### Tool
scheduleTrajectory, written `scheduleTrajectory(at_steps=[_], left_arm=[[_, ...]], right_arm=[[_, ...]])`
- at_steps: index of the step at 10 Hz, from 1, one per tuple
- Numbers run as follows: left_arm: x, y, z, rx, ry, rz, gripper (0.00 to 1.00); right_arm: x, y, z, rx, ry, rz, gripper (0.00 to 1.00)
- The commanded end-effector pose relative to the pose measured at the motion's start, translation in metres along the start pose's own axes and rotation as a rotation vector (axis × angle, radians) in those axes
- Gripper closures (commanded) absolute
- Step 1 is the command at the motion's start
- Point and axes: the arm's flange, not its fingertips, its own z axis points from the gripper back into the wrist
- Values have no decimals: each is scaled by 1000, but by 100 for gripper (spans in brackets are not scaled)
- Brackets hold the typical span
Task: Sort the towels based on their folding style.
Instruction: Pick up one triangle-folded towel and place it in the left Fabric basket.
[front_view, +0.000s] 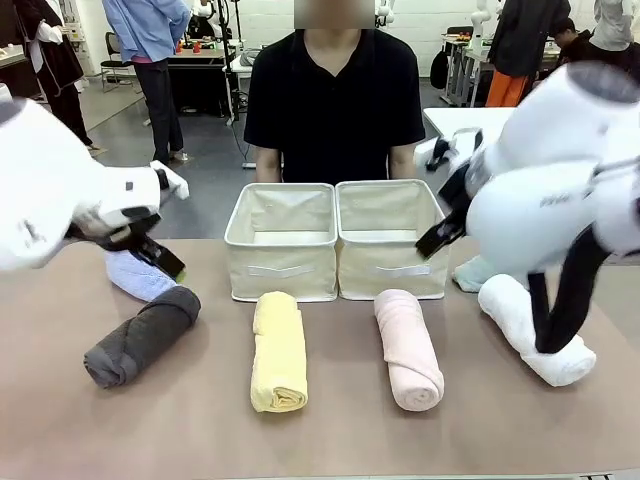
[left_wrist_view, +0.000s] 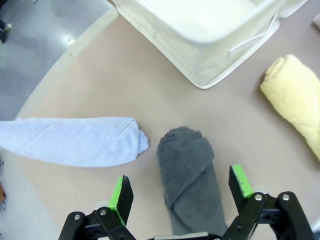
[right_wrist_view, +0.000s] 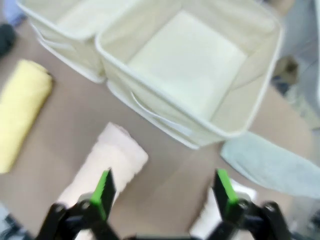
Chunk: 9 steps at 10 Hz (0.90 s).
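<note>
left wrist view: dark grey towel roll lies on the table under my left gripper, jaws wide astride it, light blue cone just beside. closing off-centre could unroll it or snag the cone.

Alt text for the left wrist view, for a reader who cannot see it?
The left gripper hangs open over the end of a dark grey rolled towel on the table, one green-padded finger on each side. Beside it lies a light blue towel folded to a point; farther off are a yellow rolled towel and the corner of a beige fabric basket.
</note>
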Motion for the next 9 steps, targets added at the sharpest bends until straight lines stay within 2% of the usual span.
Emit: scheduleTrajectory(at_steps=[1, 2, 3, 5, 6, 7, 8, 9], left_arm=[[26, 19, 73, -4, 61, -43, 0], [35, 23, 108, -13, 46, -49, 0], [47, 25, 151, 4, 28, -58, 0], [57, 31, 204, 40, -9, -42, 0], [55, 33, 221, 45, -27, -27, 0], [48, 33, 235, 79, -52, -19, 0], [56, 30, 225, 29, -31, -28, 0], [56, 30, 225, 29, -31, -28, 0]], right_arm=[[24, -3, 64, -46, 99, -21, 0], [33, -2, 98, -75, 134, -15, 0], [40, 3, 126, -79, 130, -11, 0], [44, 12, 165, -117, 122, -21, 0], [41, 16, 176, -126, 122, -24, 0], [41, 9, 166, -80, 105, -6, 0], [41, 9, 166, -80, 105, -6, 0], [41, 9, 166, -80, 105, -6, 0]])
